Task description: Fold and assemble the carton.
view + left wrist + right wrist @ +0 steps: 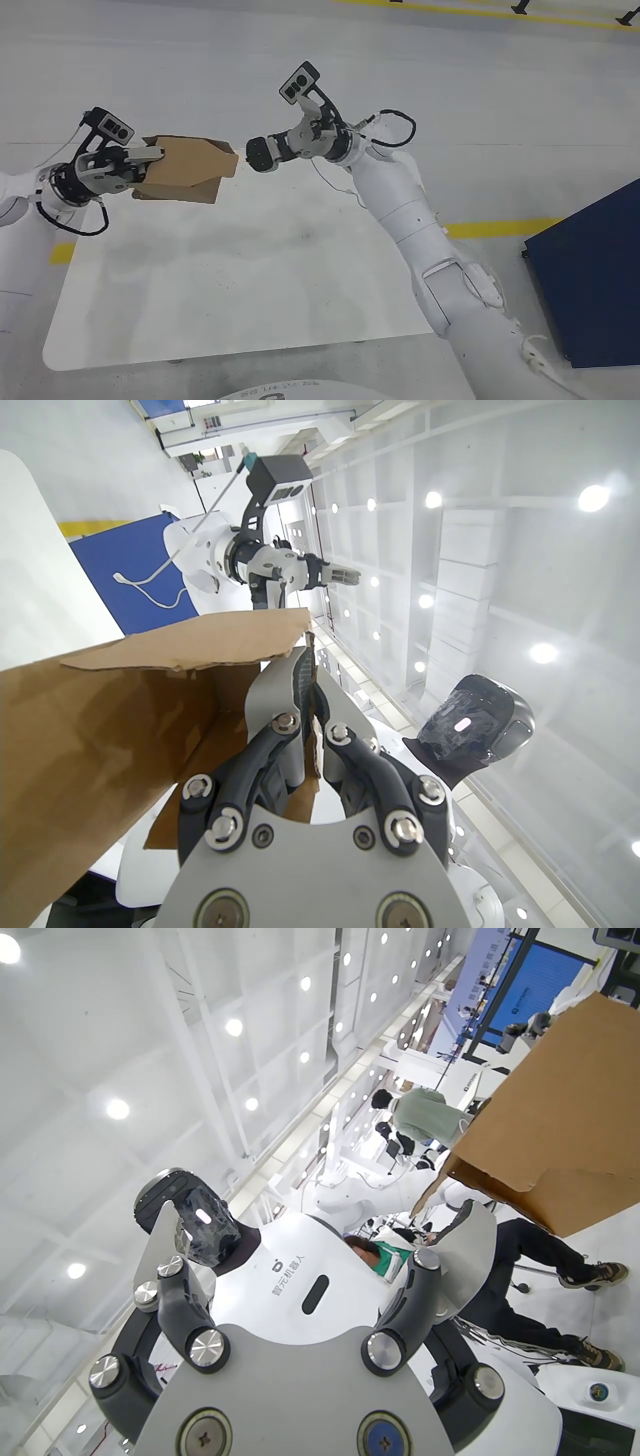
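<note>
The left gripper is clamped on the carton's left end and holds it in the air over the tabletop's far left corner. The carton's long axis points rightward at the right gripper, which is spread wide just beside the free end, not touching.

Your top view looks steeply down from above the arms onto the table, far enough back to take in both arms. The carton sits in the upper left of the frame. Your left wrist view sits just behind the left gripper and is aimed up at the ceiling. There the carton is very close and the right gripper farther off. Your right wrist view looks past the right gripper, also up at the ceiling, with the carton farther away. All three views share the carton.
</note>
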Available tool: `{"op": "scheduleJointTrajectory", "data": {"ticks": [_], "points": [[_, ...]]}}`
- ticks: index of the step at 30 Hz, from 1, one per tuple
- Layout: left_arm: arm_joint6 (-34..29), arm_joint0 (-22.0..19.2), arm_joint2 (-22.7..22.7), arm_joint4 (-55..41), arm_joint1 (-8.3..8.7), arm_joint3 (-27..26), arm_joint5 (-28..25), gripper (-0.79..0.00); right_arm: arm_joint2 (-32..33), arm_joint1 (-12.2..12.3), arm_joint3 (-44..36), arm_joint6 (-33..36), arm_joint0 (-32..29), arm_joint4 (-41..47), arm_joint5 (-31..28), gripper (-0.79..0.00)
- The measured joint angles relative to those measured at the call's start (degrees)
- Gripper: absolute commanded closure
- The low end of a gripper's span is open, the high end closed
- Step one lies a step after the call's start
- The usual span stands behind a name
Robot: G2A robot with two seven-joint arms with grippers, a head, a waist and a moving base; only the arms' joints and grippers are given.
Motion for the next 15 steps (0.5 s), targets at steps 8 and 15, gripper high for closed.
{"op": "scheduleJointTrajectory", "data": {"ticks": [8, 15], "points": [[-0.21, -0.16, 0.15, 0.58, -0.06, -0.34, 0.02, 0.0, -1.94, -0.93, 0.07, -3.39, 0.61, -2.58, -0.1, -0.785], [-0.58, -0.26, 0.11, 0.11, -0.15, 0.48, -0.22, 0.0, -3.71, -1.73, 0.15, -3.65, 1.0, -3.98, 0.56, -0.785]]}}
